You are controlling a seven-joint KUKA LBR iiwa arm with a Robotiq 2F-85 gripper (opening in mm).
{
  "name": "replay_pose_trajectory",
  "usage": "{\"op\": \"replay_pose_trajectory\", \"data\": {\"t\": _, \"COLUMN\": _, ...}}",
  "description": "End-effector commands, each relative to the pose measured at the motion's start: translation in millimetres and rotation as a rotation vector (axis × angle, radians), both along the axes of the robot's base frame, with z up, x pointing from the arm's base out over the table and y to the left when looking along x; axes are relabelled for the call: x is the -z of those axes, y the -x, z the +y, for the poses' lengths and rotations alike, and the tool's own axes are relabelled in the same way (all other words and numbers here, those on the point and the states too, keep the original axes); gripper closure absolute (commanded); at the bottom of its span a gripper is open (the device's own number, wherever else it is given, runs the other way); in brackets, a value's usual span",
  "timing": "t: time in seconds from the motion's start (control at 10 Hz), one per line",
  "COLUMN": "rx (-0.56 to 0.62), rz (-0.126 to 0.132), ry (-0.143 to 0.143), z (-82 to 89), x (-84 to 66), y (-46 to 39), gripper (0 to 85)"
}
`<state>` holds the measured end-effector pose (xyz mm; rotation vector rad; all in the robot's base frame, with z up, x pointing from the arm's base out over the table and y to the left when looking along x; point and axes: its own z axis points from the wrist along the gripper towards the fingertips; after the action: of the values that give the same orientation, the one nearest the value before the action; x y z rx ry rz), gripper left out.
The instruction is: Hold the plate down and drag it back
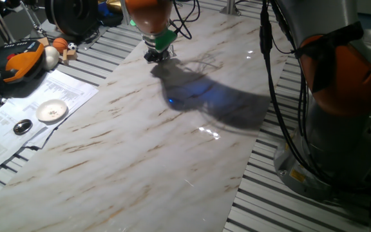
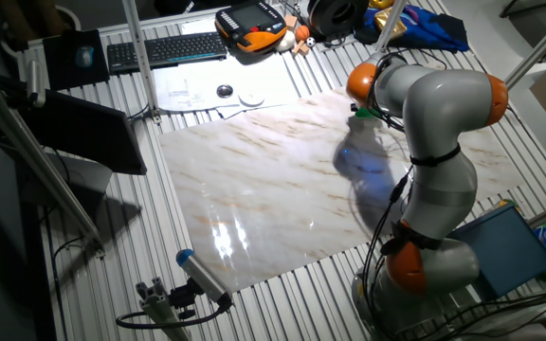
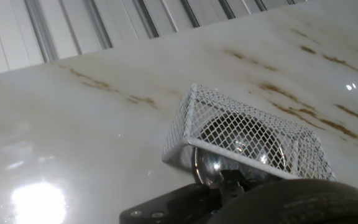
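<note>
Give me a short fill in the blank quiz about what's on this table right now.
In the hand view, the shiny plate shows next to a white wire ___.
The saucer lies on printed ___.
The board under the arm has a ___ pattern.
Missing words: basket; papers; marble.

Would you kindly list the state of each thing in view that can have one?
plate: upright on the marble board, under a white mesh basket
gripper: low over the board's far edge; fingers not discernible
white saucer: flat on papers
small dark dish: flat on papers
</note>
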<state>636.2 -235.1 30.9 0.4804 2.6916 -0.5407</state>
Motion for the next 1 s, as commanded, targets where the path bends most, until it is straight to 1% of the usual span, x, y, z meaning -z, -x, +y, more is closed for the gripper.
{"op": "replay_pose_trajectory", "data": {"t": 0.0, "rx": 0.002, "rz": -0.005, "ry": -0.001, "z": 0.1, "x": 0.7, "y": -0.2, "gripper": 85.0}}
{"op": "replay_pose_trajectory", "data": {"t": 0.2, "rx": 0.002, "rz": -0.014, "ry": 0.003, "z": 0.3, "x": 3.1, "y": -1.0, "gripper": 85.0}}
{"op": "replay_pose_trajectory", "data": {"t": 0.3, "rx": 0.002, "rz": -0.014, "ry": 0.003, "z": 0.6, "x": 4.2, "y": -1.3, "gripper": 85.0}}
{"op": "replay_pose_trajectory", "data": {"t": 0.5, "rx": 0.006, "rz": -0.005, "ry": -0.014, "z": 2.5, "x": 5.4, "y": -0.6, "gripper": 85.0}}
{"op": "replay_pose_trajectory", "data": {"t": 0.6, "rx": 0.011, "rz": 0.004, "ry": -0.029, "z": 4.4, "x": 6.2, "y": 0.3, "gripper": 85.0}}
{"op": "replay_pose_trajectory", "data": {"t": 0.9, "rx": 0.030, "rz": 0.016, "ry": -0.039, "z": 14.3, "x": 8.2, "y": 4.5, "gripper": 85.0}}
